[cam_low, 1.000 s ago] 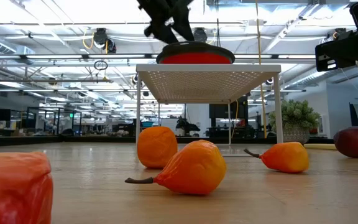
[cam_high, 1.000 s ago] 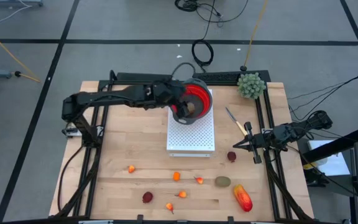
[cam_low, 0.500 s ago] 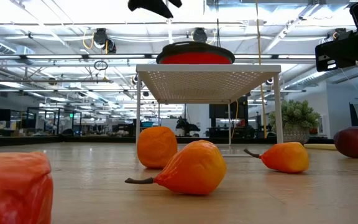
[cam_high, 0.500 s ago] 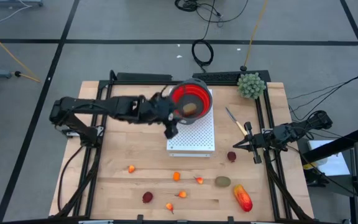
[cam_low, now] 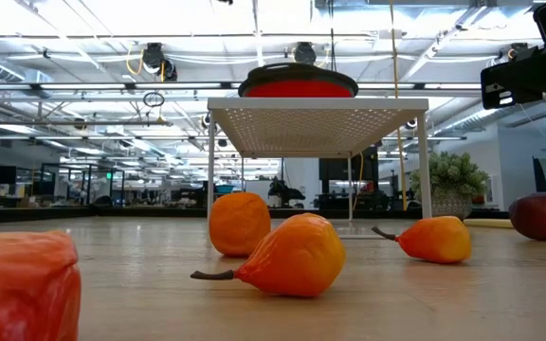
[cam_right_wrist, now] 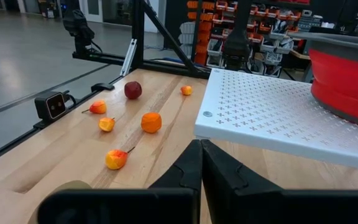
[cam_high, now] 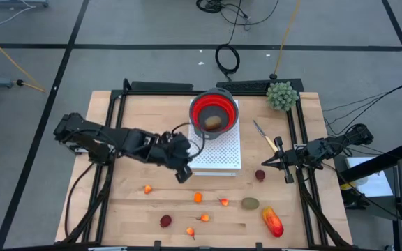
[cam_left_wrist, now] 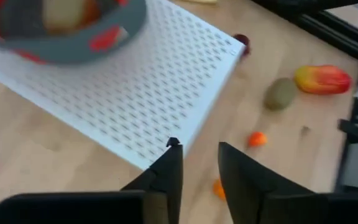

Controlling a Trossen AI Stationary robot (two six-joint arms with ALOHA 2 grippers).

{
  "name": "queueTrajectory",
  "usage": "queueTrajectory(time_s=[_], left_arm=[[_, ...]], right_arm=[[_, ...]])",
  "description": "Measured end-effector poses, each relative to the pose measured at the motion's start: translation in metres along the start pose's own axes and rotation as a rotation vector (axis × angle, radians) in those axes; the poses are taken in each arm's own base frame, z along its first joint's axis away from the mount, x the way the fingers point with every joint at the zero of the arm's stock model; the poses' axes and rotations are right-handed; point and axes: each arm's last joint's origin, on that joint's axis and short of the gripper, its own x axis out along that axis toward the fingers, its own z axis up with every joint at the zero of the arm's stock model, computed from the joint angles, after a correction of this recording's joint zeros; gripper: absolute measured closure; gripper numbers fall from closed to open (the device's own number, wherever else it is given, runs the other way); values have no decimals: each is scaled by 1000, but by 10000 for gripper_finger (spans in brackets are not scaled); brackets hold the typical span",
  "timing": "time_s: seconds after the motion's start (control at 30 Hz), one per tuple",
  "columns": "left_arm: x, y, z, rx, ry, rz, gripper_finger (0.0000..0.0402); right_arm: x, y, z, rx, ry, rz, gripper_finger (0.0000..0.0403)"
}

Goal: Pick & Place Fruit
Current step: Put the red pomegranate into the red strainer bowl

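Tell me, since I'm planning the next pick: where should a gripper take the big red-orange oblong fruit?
Grip the red-orange oblong fruit across its narrow middle, coming straight down. It lies flat with its long axis slanted on the table, clear of the brown-green oval, so fingers fit either side.

Bright, even light falls from ceiling strip lights (cam_low: 83, 43), which glare white across the top of the low view, and shadows on the wooden counter (cam_high: 131, 202) are soft and short. The left wrist view is smeared by motion blur, the red bowl (cam_left_wrist: 61, 28) indistinct. In the low view, the nearest red-orange fruit (cam_low: 17, 284) is out of focus.
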Motion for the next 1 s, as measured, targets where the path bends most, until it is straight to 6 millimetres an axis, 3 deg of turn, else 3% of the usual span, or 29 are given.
queueTrajectory(time_s=[0.4,0.6,1.0], left_arm=[[-11,-46,-51,-126,92,-77,396],[-11,-56,-78,-174,148,-1,390],[22,-68,-120,-327,365,200,394]], right_arm=[[0,0,0,0,0,-1,403],[0,0,0,1,-5,-1,403],[0,0,1,1,-11,-3,403]])
